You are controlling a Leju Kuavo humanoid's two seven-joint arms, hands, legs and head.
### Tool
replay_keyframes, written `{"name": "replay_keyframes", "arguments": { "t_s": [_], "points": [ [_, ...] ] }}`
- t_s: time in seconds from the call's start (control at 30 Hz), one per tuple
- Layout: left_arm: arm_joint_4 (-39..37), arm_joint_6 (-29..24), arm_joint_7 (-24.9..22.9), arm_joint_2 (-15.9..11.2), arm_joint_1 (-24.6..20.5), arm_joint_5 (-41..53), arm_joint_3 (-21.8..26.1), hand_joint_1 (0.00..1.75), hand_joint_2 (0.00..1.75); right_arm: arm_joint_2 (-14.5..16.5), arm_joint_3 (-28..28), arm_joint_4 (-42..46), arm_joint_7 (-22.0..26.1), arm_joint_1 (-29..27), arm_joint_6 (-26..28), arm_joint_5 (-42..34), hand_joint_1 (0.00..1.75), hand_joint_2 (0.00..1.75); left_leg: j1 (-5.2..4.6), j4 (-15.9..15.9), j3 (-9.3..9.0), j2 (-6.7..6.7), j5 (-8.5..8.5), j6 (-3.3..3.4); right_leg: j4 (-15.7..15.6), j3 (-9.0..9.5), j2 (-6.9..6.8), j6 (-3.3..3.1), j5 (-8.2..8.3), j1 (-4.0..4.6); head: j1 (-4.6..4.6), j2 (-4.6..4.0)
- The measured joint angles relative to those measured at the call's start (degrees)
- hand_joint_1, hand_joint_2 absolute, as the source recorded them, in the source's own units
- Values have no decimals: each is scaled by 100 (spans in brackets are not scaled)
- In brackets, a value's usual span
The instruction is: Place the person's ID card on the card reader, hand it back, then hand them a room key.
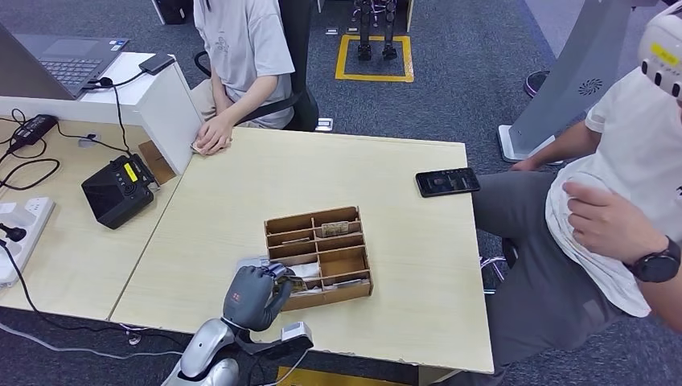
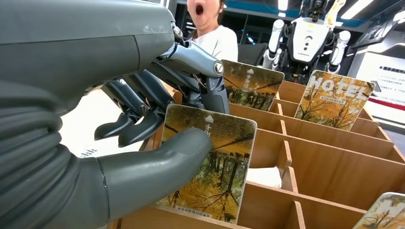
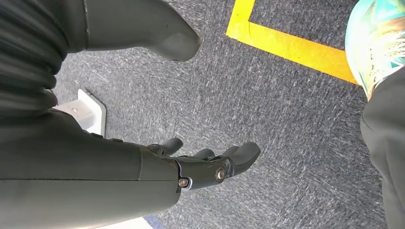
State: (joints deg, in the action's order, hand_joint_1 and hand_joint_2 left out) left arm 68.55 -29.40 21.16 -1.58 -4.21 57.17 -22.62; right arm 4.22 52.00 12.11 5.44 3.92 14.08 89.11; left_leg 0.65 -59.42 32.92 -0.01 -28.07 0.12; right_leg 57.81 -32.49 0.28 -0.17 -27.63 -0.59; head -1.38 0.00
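Left hand [image 1: 257, 296] is at the near left corner of the wooden box [image 1: 352, 291] on the table [image 1: 402, 265], thumb [image 2: 157, 162] and fingers [image 2: 210, 90] pinching a key card [image 2: 215, 167] standing in a compartment. Right hand [image 3: 191, 167] hangs over the carpet [image 3: 286, 119], fingers apart, holding nothing.

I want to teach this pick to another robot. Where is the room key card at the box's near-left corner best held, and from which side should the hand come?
Hold the room key card by its upper part, which stands above the wooden box dividers. Probably come from above, as the left hand does: thumb on the printed face, fingers behind. The walls hide its lower part.
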Motion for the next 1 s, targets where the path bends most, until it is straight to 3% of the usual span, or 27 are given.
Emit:
{"name": "replay_keyframes", "arguments": {
  "t_s": [0.5, 0.6, 0.8, 0.9, 1.0],
  "points": [
    [376, 370, 279, -196, -59, -621, 33, 175, 175, 0, 5, 0, 7, 0, -2, 4, 0, 175, 1, 0, 1, 0, 2, 1, 0, -3, 1, 0, 0, 1, 0, 0],
    [896, 861, 277, -499, -321, -1237, 64, 175, 175, 0, 22, 0, 9, 2, -2, 8, 0, 175, 6, -1, 7, -3, 11, -1, 2, -6, -1, -2, 2, 5, 1, 0],
    [2055, 2280, -45, -1475, -1477, -2559, 614, 175, 175, 0, 48, 0, 12, 1, -49, 10, 0, 175, 14, 1, 9, -8, 28, -22, 15, -12, -4, -18, 15, 9, -2, 0],
    [2337, 2546, -174, -1799, -1874, -2735, 913, 175, 175, 3, 48, 0, -14, 1, -93, 12, 0, 175, 14, 1, 8, -7, 29, -24, 16, -14, -3, -19, 15, 9, -1, 0],
    [2446, 2546, -218, -1941, -2006, -2631, 1103, 175, 175, 9, 48, 0, 4, 2, -92, 9, 0, 175, 12, 1, 8, -6, 29, -24, 16, -14, -2, -19, 15, 9, 0, 0]
  ]
}}
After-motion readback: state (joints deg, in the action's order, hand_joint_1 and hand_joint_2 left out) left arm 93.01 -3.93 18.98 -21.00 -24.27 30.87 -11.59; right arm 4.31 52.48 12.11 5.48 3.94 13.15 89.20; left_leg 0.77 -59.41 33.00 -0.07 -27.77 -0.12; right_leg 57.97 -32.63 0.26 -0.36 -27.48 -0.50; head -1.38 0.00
